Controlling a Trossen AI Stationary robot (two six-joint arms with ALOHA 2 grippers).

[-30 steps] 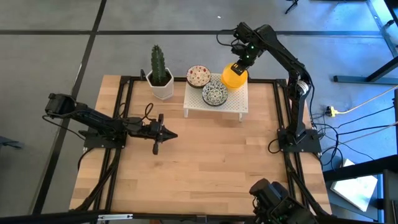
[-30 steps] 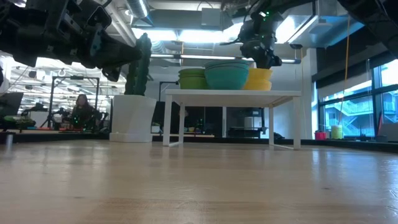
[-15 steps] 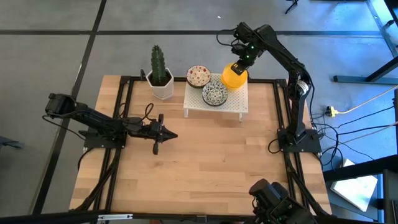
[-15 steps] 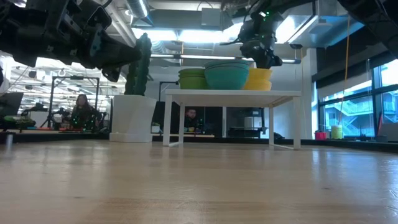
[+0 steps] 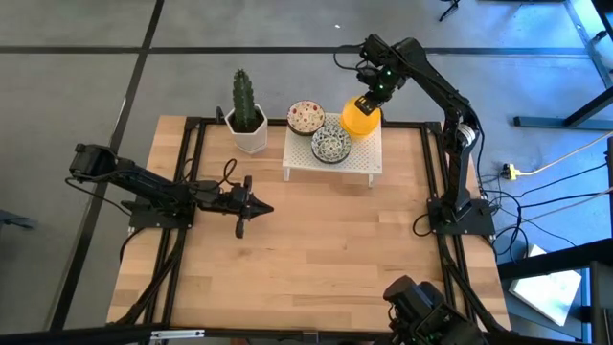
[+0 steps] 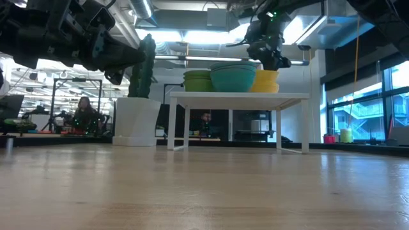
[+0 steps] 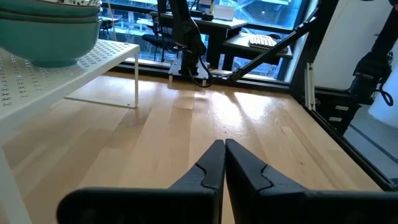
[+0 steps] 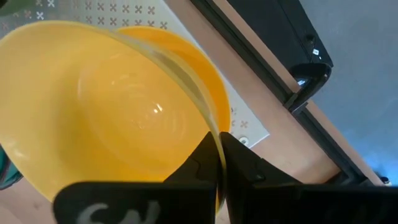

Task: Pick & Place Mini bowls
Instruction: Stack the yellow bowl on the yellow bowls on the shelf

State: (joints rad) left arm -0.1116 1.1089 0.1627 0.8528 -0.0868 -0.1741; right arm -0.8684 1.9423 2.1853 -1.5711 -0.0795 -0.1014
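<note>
Three stacks of mini bowls stand on the white rack (image 5: pixel 364 159) at the table's far side: red-flecked (image 5: pixel 306 117), blue-green (image 5: pixel 330 145) and yellow (image 5: pixel 358 119). My right gripper (image 5: pixel 368 104) comes down over the yellow stack and is shut on the top yellow bowl (image 8: pixel 106 112). That bowl sits tilted above another yellow bowl (image 8: pixel 208 74). My left gripper (image 5: pixel 265 208) hovers level over the table's left middle, shut and holding nothing; its closed fingers (image 7: pixel 222 151) point toward the table's right side. My right gripper pinches the top yellow bowl's rim (image 8: pixel 209 122) between its two fingers, one finger (image 8: pixel 200 157) inside the bowl and one outside. The fingers come steeply from above. The bowl is tilted over the yellow bowl beneath; whether the two still touch I cannot tell.
A cactus in a white pot (image 5: pixel 250 123) stands left of the rack. The rack's legs (image 6: pixel 171 124) raise the bowls above the table. Bare wood (image 5: pixel 326 259) spreads over the near half. A black frame (image 5: pixel 433 163) runs along the table's sides.
</note>
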